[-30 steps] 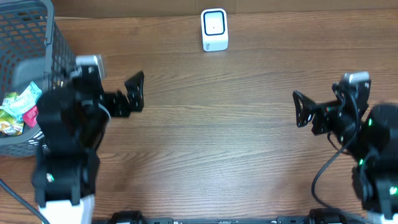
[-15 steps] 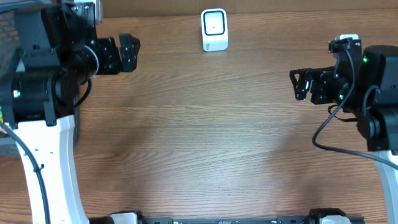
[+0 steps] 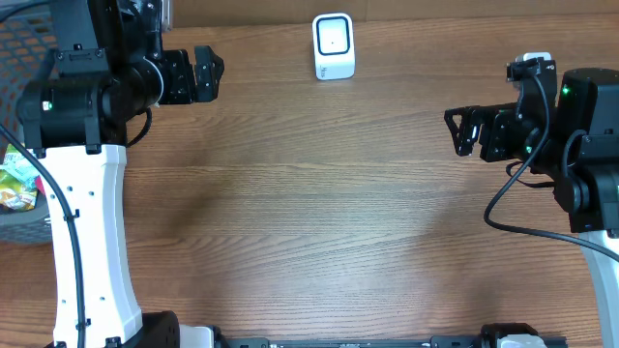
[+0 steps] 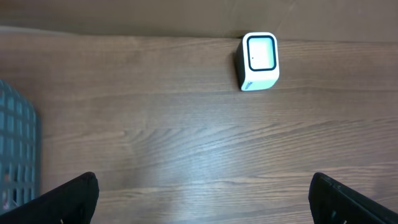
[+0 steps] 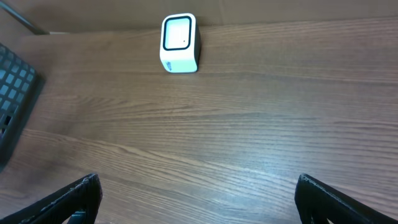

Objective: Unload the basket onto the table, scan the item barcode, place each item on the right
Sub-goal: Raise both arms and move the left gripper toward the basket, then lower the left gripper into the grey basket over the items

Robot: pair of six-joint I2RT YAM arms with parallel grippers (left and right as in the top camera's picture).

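Overhead, the barcode scanner [image 3: 334, 45] stands upright at the far edge of the worktop [image 3: 319, 222], with both arms well apart from it. The left jaws and right jaws are spread wide, gripping nothing. The item to scan looks to be among the snack packets [image 3: 17, 184] lying in the mesh basket [image 4: 17, 155] at the left edge (partly hidden by the left arm). That makes the left arm the nearer one: take a single packet by its edge, keep the barcode — not visible from here — uncovered, and present it flat to the scanner's window.
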